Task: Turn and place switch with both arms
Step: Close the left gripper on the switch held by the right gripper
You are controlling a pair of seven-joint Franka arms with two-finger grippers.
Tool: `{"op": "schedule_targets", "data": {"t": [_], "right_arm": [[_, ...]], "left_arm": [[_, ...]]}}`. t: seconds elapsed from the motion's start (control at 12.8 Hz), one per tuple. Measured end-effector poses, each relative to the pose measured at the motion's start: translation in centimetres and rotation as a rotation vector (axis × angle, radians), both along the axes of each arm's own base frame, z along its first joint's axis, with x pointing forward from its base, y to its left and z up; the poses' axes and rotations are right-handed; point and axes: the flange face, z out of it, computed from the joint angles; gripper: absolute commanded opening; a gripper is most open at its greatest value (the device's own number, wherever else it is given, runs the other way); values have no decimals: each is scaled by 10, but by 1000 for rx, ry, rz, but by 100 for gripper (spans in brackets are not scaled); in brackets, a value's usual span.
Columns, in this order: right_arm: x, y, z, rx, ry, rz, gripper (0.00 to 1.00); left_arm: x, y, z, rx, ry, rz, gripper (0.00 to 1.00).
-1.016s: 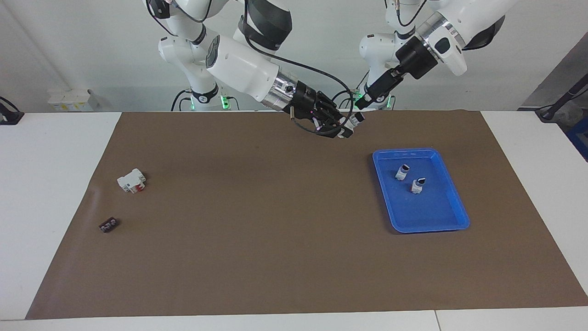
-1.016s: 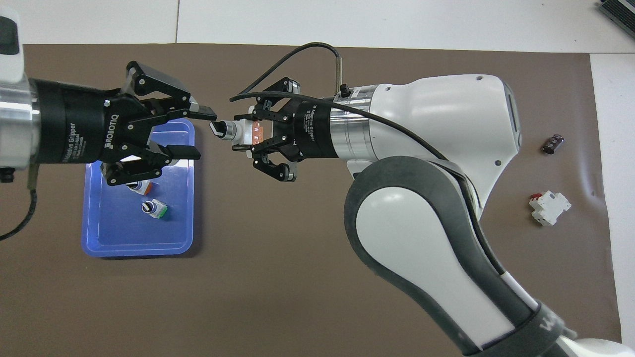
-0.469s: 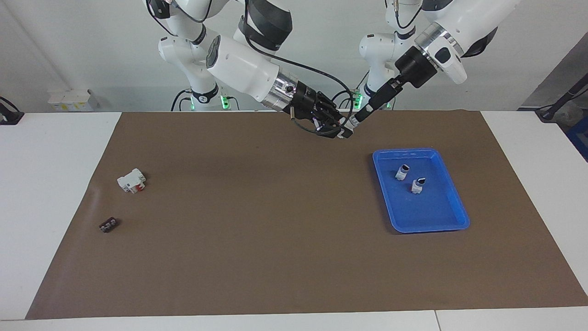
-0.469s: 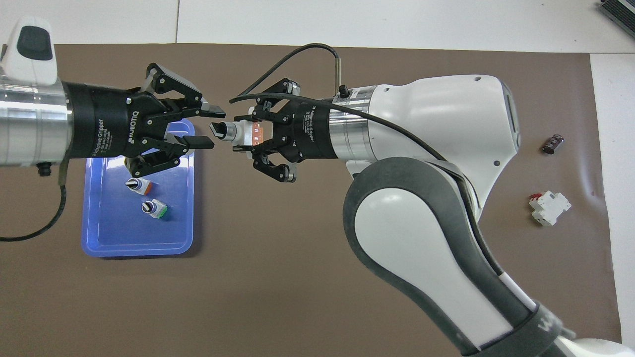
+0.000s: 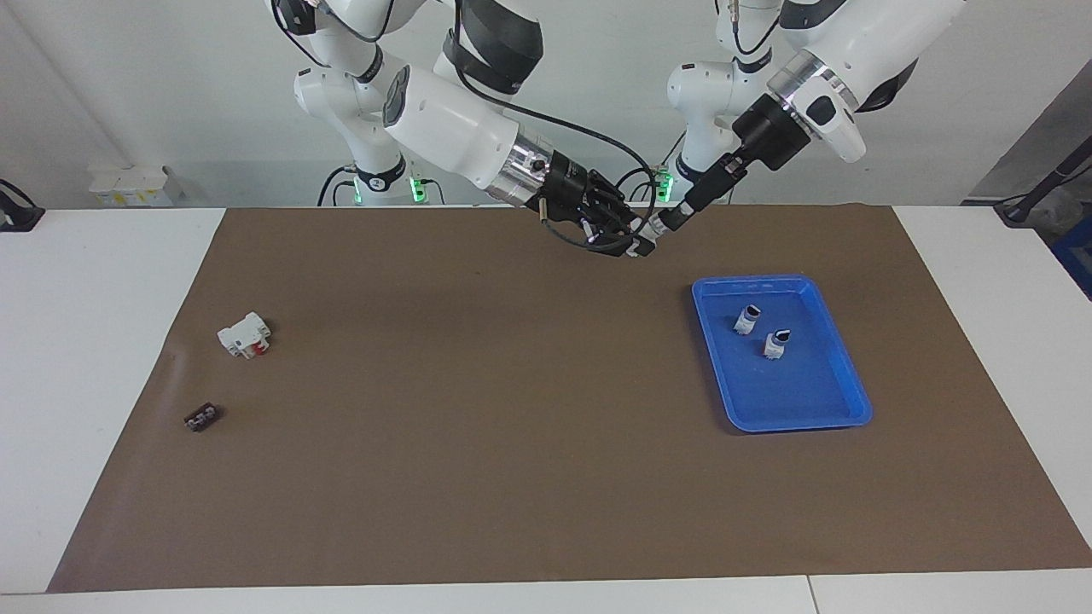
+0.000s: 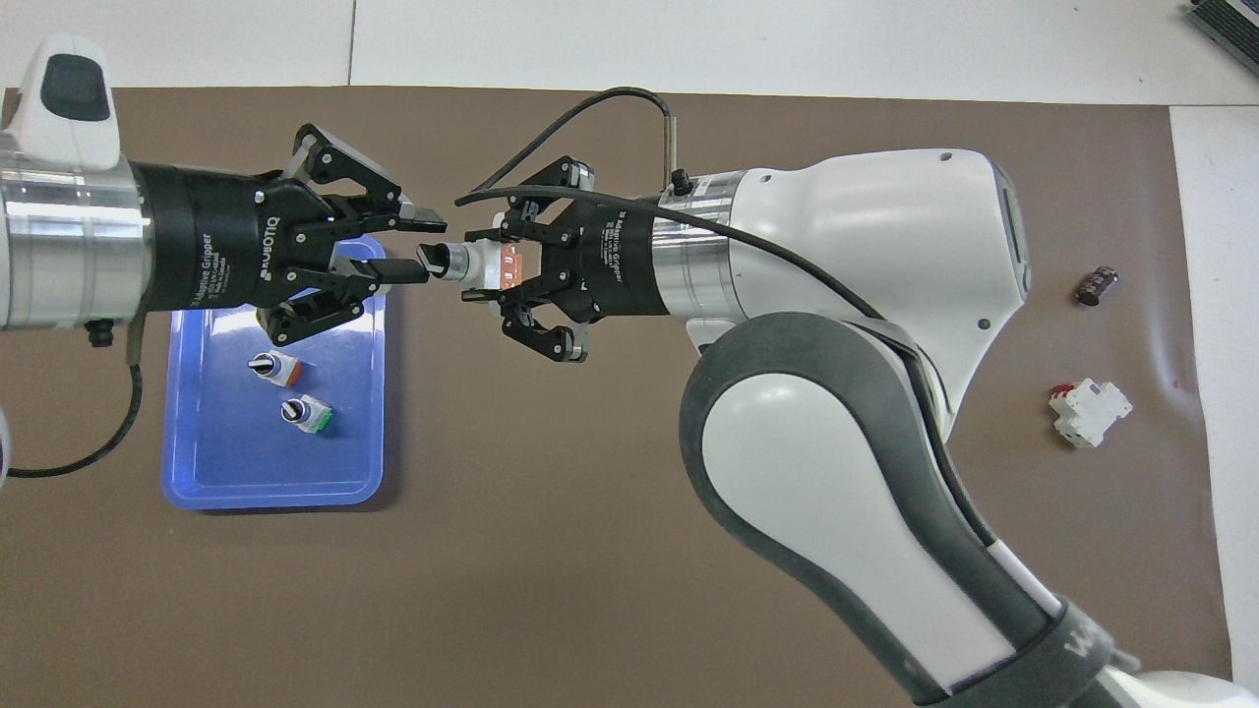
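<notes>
Both arms meet in the air above the brown mat (image 5: 478,426), well in from its edge nearest the robots. The right gripper (image 6: 484,267) is clamped on the body of the switch (image 6: 470,263), holding it tilted with its orange end (image 6: 509,266) between the fingers and its black rotary knob (image 6: 434,259) pointing up and toward the left arm's end of the table. In the facing view the switch (image 5: 655,224) shows as a small pale piece between the two grippers.

The left gripper (image 6: 421,243) faces the knob with its fingers partly apart; one fingertip (image 6: 405,271) lies at the knob and the other fingertip (image 6: 425,213) stands clear of it. The knob is not gripped yet.

A blue tray (image 5: 840,408) lies on the mat toward the left arm's end, no farther from the robots than the grippers. In it stand two other switches, one with an orange end (image 6: 272,367) and one with a green end (image 6: 307,414), just beside each other.

Toward the right arm's end of the mat lie a white block with a red part (image 5: 245,334) and, farther from the robots, a small black block (image 5: 200,417), well apart from the tray.
</notes>
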Motion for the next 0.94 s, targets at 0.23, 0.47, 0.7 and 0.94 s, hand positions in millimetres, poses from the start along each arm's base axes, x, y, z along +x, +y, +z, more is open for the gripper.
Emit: {"op": "schedule_targets", "data": {"t": [0.23,0.47,0.7,0.94], "right_arm": [[0,0,0,0,0,0,0],[1,-1,0,-1,-1,-2,0],[1,-1,0,-1,0,-1,0],[0,0,-1,-2,1,0,0]], "left_arm": [[-1,0,0,2,-4,-6,17],[-3,0,0,8,-8,-23,0],[-3,0,0,13,-23,-41,0],[-3,0,0,34,-94,-120,0]]}}
